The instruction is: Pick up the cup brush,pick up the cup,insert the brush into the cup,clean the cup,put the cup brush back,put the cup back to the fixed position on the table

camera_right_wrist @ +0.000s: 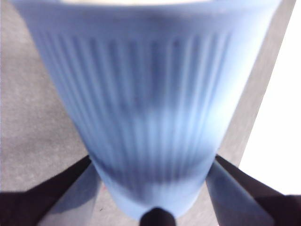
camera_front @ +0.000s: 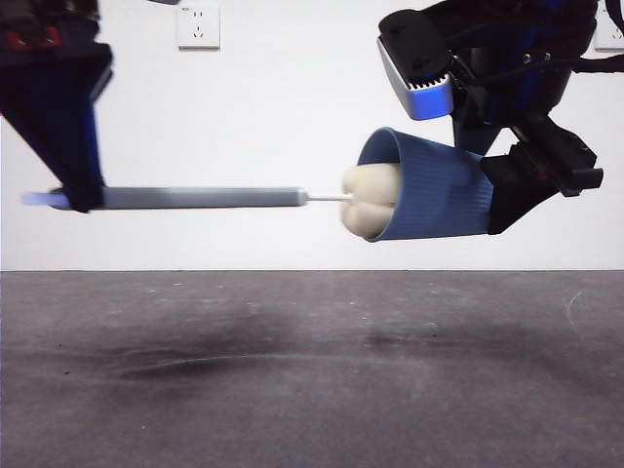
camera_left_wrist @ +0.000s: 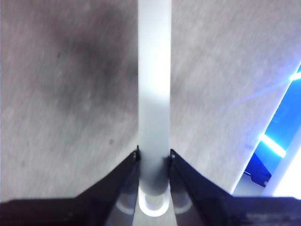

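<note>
**benchwatcher:** So both arms are up in the air here. In the front view the left gripper [camera_front: 78, 190] comes down from about 10 o'clock as a dark wedge and is clamped on the far end of the cup brush [camera_front: 200, 198], holding the grey handle level, well above the bench [camera_front: 312, 390]. The left wrist view backs that up: the two black jaws squeeze the flat handle [camera_left_wrist: 154, 94] from both sides, with the handle running straight out away from the camera.

**ribbed_tumbler:** And the other side?

**benchwatcher:** The right gripper [camera_front: 502, 195] drops in from around 1 o'clock, wrist bent so the cup [camera_front: 429, 190] lies on its side, mouth pointing to 9 o'clock at the brush. Its jaws are closed around the cup's narrow base end; the right wrist view shows the blue ribbed wall [camera_right_wrist: 150, 108] filling the frame, with a dark jaw on each side of the base. The cream sponge head [camera_front: 369, 203] sits in the cup's mouth, partly inside, with the thin white neck between it and the handle.

**ribbed_tumbler:** Any labels or text?

**benchwatcher:** Nothing I can read. There's a white wall socket [camera_front: 198, 26] at 11 o'clock with a tiny mark on it, too small to make out. Both wrist views are blurry.
</note>
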